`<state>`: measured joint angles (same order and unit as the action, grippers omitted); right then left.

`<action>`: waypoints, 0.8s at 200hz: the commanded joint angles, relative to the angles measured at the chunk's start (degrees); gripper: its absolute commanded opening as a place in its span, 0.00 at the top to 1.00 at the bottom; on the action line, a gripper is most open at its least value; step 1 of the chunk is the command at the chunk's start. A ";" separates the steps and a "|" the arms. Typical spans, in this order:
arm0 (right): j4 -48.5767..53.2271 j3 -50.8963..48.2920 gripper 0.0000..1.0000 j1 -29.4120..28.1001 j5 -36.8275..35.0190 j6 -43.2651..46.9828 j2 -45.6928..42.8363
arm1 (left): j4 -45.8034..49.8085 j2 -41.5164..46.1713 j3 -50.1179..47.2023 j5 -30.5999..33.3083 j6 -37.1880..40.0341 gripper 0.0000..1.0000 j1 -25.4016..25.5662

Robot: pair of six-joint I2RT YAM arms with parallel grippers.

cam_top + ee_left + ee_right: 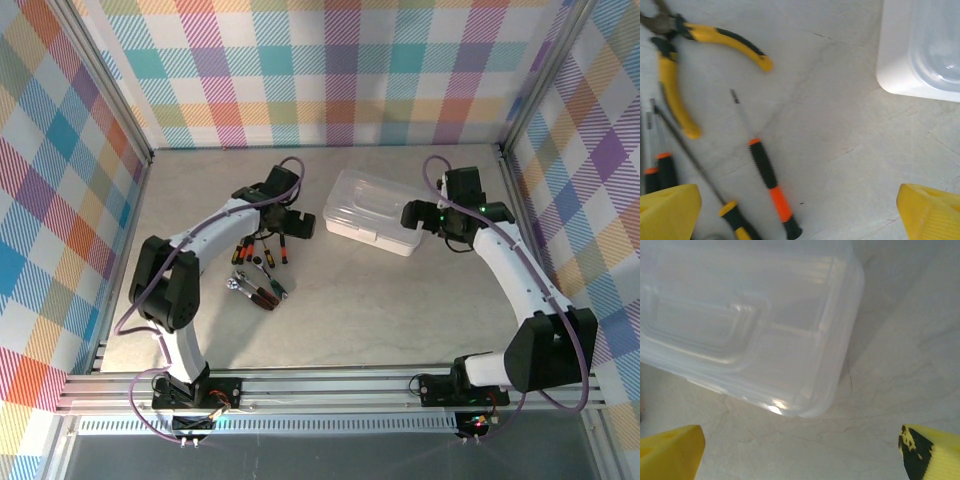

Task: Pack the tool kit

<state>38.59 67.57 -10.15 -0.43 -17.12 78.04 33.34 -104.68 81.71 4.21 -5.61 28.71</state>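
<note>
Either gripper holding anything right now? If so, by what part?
Nothing is held. The left gripper is open over the loose screwdrivers and pliers; the right gripper is open near the case, not touching it.

Pale grey table (400, 300), pastel plaid walls (330, 70), aluminium frame rail (340, 385) along near edge

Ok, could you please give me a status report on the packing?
Left hand open above screwdrivers, pliers. Right hand open beside case. Case closed, looks empty. No obstruction.
</note>
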 commanded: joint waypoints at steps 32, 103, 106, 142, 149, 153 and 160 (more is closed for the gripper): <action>-13.83 12.16 0.01 -0.13 8.60 19.08 14.30 | -5.15 -8.23 4.98 -3.60 -1.41 0.00 2.13; -9.52 32.26 0.01 0.22 19.50 27.14 35.66 | -5.17 -15.41 12.13 -0.77 -2.66 0.00 3.11; -9.41 32.27 0.01 0.22 19.91 27.22 35.95 | -5.05 -15.64 12.39 -0.58 -2.66 0.00 3.11; -11.46 24.44 0.01 0.13 22.36 23.20 32.96 | -4.40 -18.52 16.47 0.36 -2.19 0.00 3.11; -12.93 21.08 0.01 0.05 21.95 20.46 30.94 | -4.12 -19.38 17.60 0.36 -2.15 0.00 3.11; -13.42 19.54 0.01 0.05 21.73 19.77 30.04 | -4.08 -19.82 18.31 0.32 -2.13 0.00 3.11; -13.78 17.02 0.01 -0.03 21.35 18.83 28.08 | -3.80 -20.66 19.71 0.30 -1.96 0.00 3.11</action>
<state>23.99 92.05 -10.07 18.17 6.44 112.33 29.23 -122.58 96.84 3.60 -7.46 31.42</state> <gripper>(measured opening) 0.991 0.996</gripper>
